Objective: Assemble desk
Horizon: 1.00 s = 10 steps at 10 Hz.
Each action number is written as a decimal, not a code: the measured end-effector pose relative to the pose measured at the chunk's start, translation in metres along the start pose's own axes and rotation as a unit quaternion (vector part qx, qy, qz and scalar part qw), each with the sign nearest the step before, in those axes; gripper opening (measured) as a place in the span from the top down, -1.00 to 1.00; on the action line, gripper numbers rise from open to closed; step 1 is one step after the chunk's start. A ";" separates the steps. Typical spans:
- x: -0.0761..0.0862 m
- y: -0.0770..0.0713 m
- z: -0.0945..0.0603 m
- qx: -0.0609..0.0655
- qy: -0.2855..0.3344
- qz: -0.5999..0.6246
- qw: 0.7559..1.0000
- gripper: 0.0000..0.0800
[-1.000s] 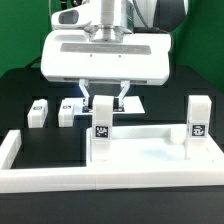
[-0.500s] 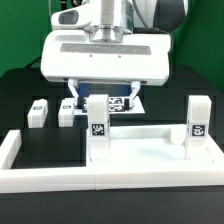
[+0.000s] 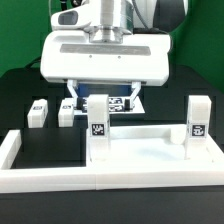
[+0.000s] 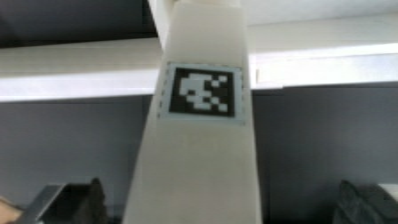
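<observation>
The white tabletop (image 3: 146, 147) lies flat with two white legs upright on it. One tagged leg (image 3: 100, 126) stands at the end toward the exterior view's left, the other leg (image 3: 198, 122) at the right end. My gripper (image 3: 102, 97) hangs open over the left leg, its fingers (image 3: 73, 96) apart from the leg on either side. In the wrist view that leg (image 4: 201, 140) rises between my gripper's (image 4: 217, 206) dark fingertips (image 4: 71, 205), with gaps on both sides. Two more short legs (image 3: 40, 112) (image 3: 67, 113) lie loose on the black table.
White border bars (image 3: 110, 180) run along the front and the exterior view's left side (image 3: 12, 150). Part of the marker board (image 3: 120, 102) shows behind the gripper.
The jaws have spread wide apart and let go of the left upright leg, which stays standing on the tabletop. The arm has hardly shifted.
</observation>
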State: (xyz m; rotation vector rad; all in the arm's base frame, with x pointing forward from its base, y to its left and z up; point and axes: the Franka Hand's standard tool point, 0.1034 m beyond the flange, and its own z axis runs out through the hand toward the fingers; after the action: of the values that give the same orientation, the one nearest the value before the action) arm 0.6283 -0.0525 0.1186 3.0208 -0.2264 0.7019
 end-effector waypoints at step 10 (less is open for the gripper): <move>0.012 -0.001 0.006 0.037 -0.137 0.029 0.989 -0.62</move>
State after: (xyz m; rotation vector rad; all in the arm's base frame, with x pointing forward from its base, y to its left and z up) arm 0.6418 -0.0532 0.1189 3.1862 -0.3039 0.2996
